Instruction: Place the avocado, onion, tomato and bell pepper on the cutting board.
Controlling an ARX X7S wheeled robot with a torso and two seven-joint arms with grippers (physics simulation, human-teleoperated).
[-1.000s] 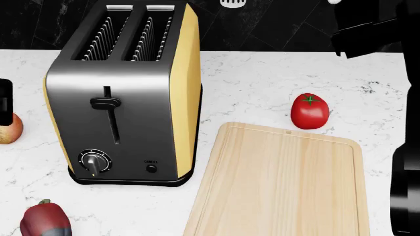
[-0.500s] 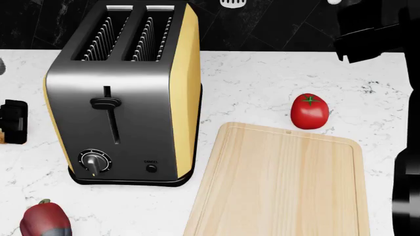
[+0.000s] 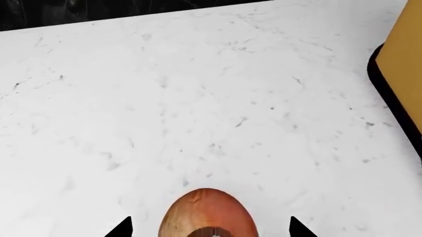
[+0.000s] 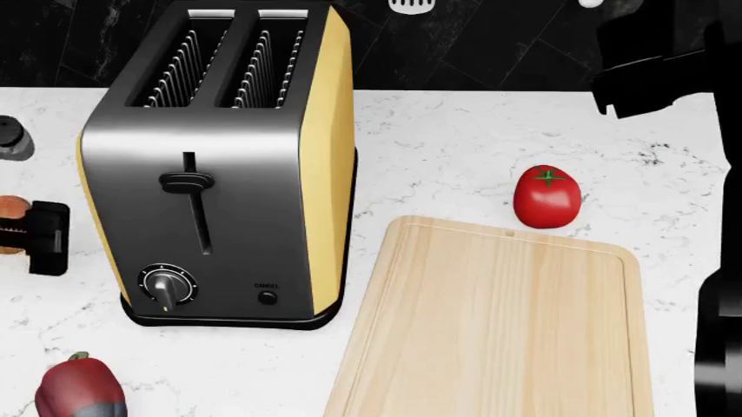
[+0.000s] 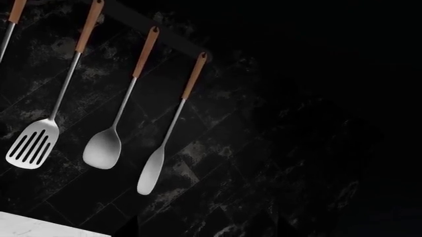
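Note:
The onion (image 3: pixel 207 215), orange-tan, lies on the white marble counter between my left gripper's (image 3: pixel 209 228) two fingertips, which stand apart from it on both sides; the gripper is open. In the head view the gripper (image 4: pixel 37 233) and a sliver of onion (image 4: pixel 9 208) are at the far left. The tomato (image 4: pixel 546 196) sits just beyond the cutting board's (image 4: pixel 499 330) far edge. The bell pepper (image 4: pixel 79 387) lies at the front left. The board is bare. My right gripper (image 5: pixel 205 228) is raised, open and empty, facing the dark wall. The avocado is out of view.
A black-and-yellow toaster (image 4: pixel 221 165) stands between the onion and the cutting board; its base shows in the left wrist view (image 3: pixel 396 98). Several utensils (image 5: pixel 105 143) hang on the black back wall. My right arm (image 4: pixel 655 65) fills the head view's upper and right edges.
My left gripper has moved rightwards into the head view from the left edge and now covers most of the onion. The right arm has shifted slightly. Tomato, pepper and board have not moved.

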